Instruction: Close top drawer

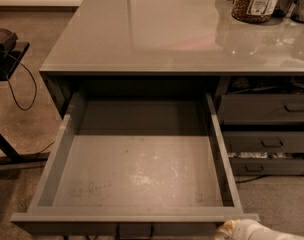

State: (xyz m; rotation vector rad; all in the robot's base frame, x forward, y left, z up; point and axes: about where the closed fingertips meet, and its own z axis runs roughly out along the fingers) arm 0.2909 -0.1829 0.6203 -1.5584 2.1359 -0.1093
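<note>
The top drawer point(137, 169) stands pulled far out under the counter. It is wide and deep, dark grey, with a scuffed pale-grey floor and nothing in it. Its front rim point(132, 217) runs along the bottom of the view, and the small central pull point(134, 230) shows just below it. My gripper point(244, 229) shows as a pale, cream-coloured tip at the bottom right edge. It is at the right end of the drawer's front, touching or nearly touching it; the rest of the arm is out of view.
A glossy grey counter point(167, 29) lies above the drawer, with a jar of nuts point(254, 1) and dark containers point(294, 1) at the back right. Shallower grey drawers point(264, 109) stack to the right. A black stand with a cable point(9, 54) is on the left, on carpet.
</note>
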